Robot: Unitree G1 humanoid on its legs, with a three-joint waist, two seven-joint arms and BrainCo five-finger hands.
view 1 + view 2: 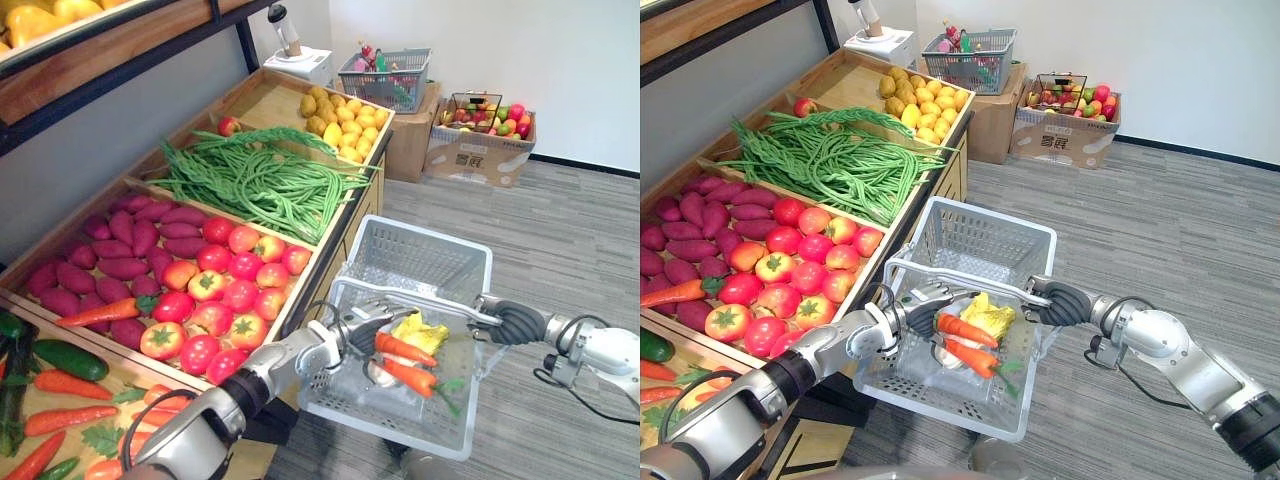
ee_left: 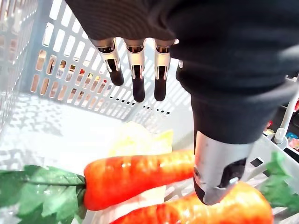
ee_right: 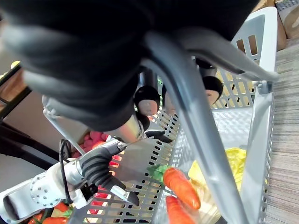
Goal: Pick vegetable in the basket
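Observation:
A white plastic basket [image 1: 424, 236] hangs beside the produce stand. My right hand [image 1: 515, 322] is shut on its handle [image 3: 196, 116]. Inside lie two orange carrots with green tops, one [image 1: 404, 349] above the other [image 1: 411, 378], on a yellow leafy vegetable [image 1: 421, 329]. My left hand [image 1: 366, 330] reaches into the basket from the stand side. Its fingers [image 2: 135, 74] are straight and its thumb [image 2: 217, 172] hangs just over the carrots [image 2: 140, 177] without gripping them.
The stand on the left holds tomatoes [image 1: 222, 290], purple sweet potatoes [image 1: 120, 250], green beans [image 1: 260, 180], yellow fruit [image 1: 345, 120], and carrots [image 1: 65, 415] with cucumbers [image 1: 68, 358] nearest me. Cardboard boxes [image 1: 480, 150] and a wire basket [image 1: 385, 78] stand by the far wall.

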